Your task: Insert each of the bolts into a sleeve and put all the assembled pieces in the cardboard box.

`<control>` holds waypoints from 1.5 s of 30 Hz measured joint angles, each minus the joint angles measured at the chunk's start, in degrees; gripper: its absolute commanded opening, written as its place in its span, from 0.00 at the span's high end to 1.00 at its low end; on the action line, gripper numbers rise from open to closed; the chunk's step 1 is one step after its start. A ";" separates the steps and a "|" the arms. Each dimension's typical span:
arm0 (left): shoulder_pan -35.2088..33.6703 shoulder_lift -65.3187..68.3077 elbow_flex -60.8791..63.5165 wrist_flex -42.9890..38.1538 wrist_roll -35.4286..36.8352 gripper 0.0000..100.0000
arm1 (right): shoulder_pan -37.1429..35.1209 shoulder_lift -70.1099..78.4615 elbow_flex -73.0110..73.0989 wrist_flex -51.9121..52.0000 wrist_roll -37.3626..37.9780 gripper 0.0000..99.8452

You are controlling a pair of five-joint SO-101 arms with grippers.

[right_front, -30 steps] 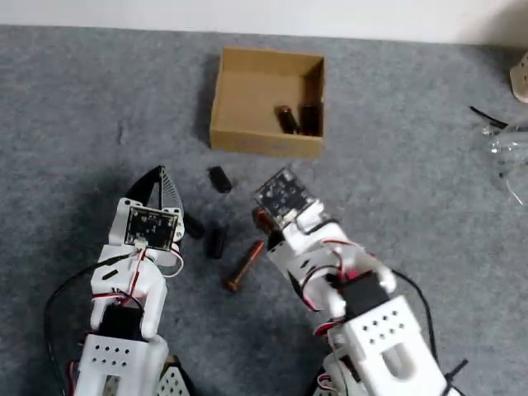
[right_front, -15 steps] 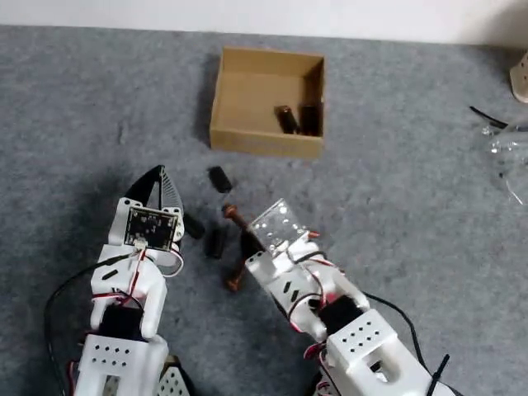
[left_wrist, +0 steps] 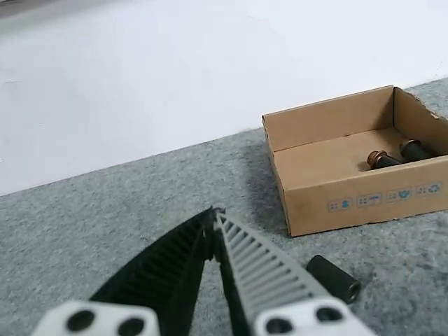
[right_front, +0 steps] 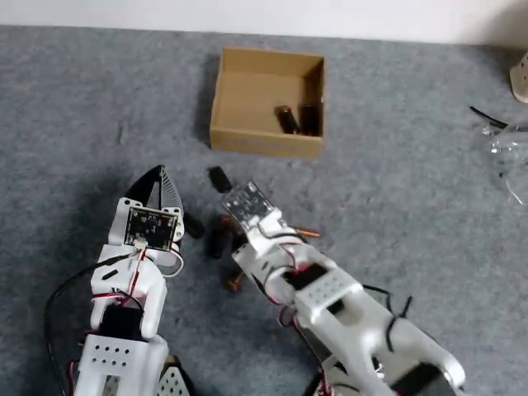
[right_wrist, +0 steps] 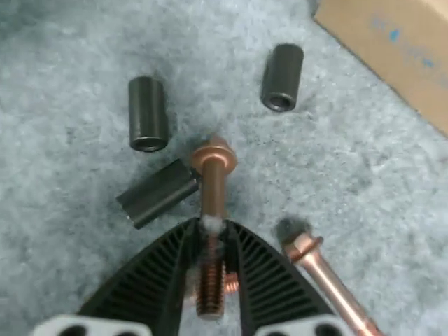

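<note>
Right hand (right_wrist: 210, 225): pinching a copper-coloured metal bolt (right_wrist: 213, 175) by its threaded shank, the flanged head pointing away from the fingers, low over the middle of the grey carpeted surface (right_front: 412, 165).
Left hand (left_wrist: 214, 220): fingers pressed together at the tips with nothing between them, at the near left.
Black cylindrical metal sleeves: 3 lie loose between the 2 hands; 1 (right_wrist: 157, 192) lies just beside the held bolt's head, 1 (right_wrist: 148, 113) lies farther left, and 1 (right_wrist: 282, 77) lies near the box.
Second copper-coloured bolt (right_wrist: 325, 273): flat on the surface, beside the right hand.
Brown cardboard box (right_front: 264, 142): open-topped, far centre; 2 dark assembled pieces (right_front: 297, 120) lie in its near right corner.
</note>
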 measured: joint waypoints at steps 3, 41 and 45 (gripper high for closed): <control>0.00 0.00 0.00 0.00 0.00 0.99 | 0.00 5.10 -2.29 0.00 0.00 1.00; 0.00 0.00 0.00 0.00 0.00 0.99 | 0.00 21.63 -32.70 16.26 0.00 0.83; -1.67 0.00 0.00 0.00 0.26 0.99 | 0.00 30.59 -41.23 16.26 0.00 0.83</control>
